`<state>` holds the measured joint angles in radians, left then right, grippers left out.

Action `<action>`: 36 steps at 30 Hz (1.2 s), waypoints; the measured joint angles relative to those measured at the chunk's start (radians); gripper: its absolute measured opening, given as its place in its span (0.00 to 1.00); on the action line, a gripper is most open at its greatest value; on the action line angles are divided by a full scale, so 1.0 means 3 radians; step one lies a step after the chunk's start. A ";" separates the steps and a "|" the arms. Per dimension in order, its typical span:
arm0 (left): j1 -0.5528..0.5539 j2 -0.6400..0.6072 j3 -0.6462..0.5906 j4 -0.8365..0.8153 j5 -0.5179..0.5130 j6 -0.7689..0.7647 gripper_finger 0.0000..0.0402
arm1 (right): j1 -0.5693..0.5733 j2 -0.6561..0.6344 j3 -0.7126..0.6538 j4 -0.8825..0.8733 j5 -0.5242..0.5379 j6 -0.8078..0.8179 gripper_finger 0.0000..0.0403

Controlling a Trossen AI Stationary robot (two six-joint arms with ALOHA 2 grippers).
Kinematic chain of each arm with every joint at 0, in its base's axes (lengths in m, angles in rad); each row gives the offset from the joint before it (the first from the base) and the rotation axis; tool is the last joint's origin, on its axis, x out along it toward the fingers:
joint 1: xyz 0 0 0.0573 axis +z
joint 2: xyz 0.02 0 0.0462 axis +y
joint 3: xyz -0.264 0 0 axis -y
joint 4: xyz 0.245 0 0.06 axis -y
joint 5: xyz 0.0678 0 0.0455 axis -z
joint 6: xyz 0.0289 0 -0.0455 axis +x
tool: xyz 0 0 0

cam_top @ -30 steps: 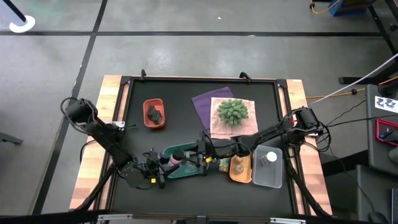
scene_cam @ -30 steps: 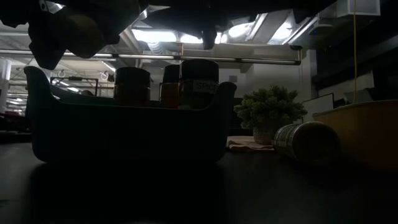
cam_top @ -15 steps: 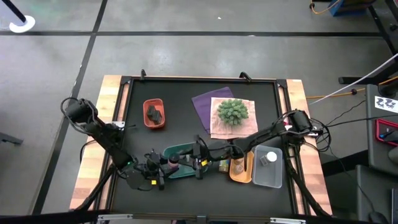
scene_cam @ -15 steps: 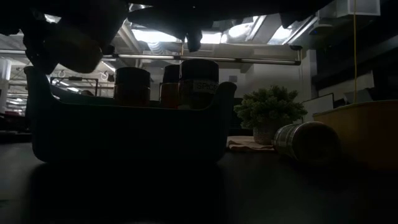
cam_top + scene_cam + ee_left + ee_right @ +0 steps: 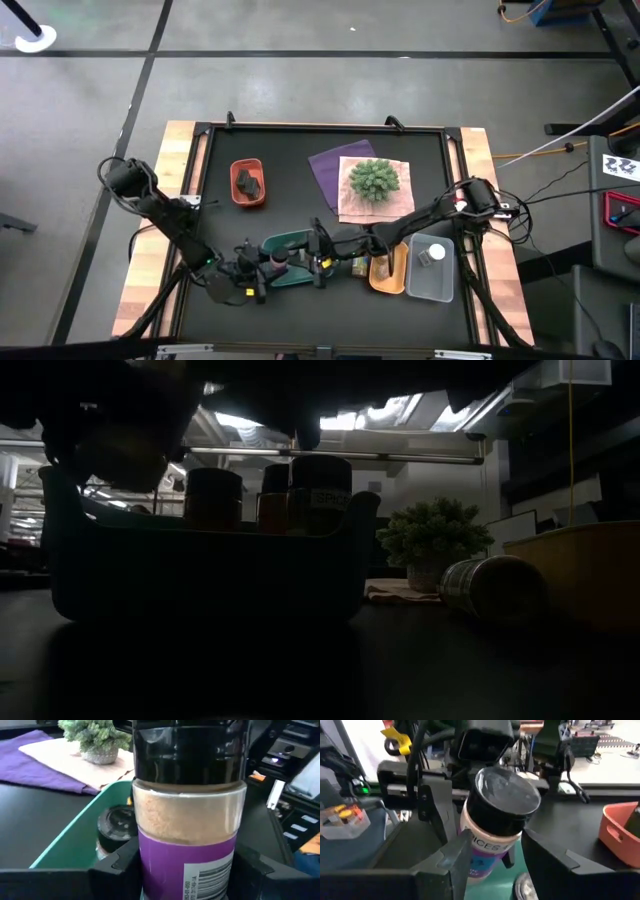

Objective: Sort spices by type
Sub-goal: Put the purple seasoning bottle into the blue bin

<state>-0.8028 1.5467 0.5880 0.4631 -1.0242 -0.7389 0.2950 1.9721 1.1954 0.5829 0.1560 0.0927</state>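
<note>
A spice jar (image 5: 187, 820) with a black cap, tan powder and a purple label hangs over the teal tray (image 5: 290, 245). Both grippers are at it. My right gripper (image 5: 492, 865) is shut on the jar (image 5: 500, 815). My left gripper (image 5: 187, 875) is open, with one finger on either side of the jar's labelled lower part. More jars (image 5: 213, 495) stand upright in the teal tray (image 5: 200, 570). Another jar (image 5: 490, 588) lies on its side on the table. My right gripper pinches the jar's body just below the cap (image 5: 470, 845) between its two fingers, coming about level from the table's right side. The jar is clear of the tray, cap uppermost and tilted. My left gripper: I cannot tell whether its fingers (image 5: 125, 865) touch the jar.
A red tray (image 5: 247, 183) holds dark pieces at the far left. The green plant (image 5: 373, 180) stands on cloths behind. An orange tray (image 5: 388, 275) and a clear tray (image 5: 432, 275) with a white-capped jar (image 5: 430, 255) lie to the right of the teal tray.
My right gripper has moved a little toward the table's left and near edges, bringing the jar it holds toward my left gripper over the teal tray. My left gripper has stayed in place at the jar.
</note>
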 joint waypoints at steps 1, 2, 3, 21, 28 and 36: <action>0.0019 0.0000 0.0000 -0.0047 0.0010 -0.0027 0.49 | -0.0002 0.0010 0.0000 -0.0014 -0.0001 -0.0001 0.43; 0.0045 0.0000 0.0000 -0.0084 0.0047 -0.0051 0.49 | -0.0002 0.0014 -0.0002 -0.0038 0.0001 -0.0002 0.43; 0.0067 0.0000 0.0000 -0.0120 0.0080 -0.0084 0.49 | -0.0002 0.0014 -0.0004 -0.0054 0.0001 -0.0002 0.43; 0.0222 0.0000 0.0004 -0.0320 0.0241 0.0024 0.49 | -0.0005 0.0014 -0.0004 -0.0120 -0.0014 -0.0003 0.43; 0.0223 0.0000 0.0004 -0.0327 0.0245 0.0036 0.49 | -0.0004 0.0014 -0.0004 -0.0123 -0.0026 -0.0003 0.43; 0.0268 0.0000 0.0004 -0.0389 0.0251 0.0048 0.49 | -0.0004 0.0014 -0.0004 -0.0138 -0.0012 -0.0002 0.43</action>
<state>-0.7223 1.5467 0.5892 0.3465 -0.9489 -0.7246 0.2939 1.9762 1.1942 0.5415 0.1525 0.0921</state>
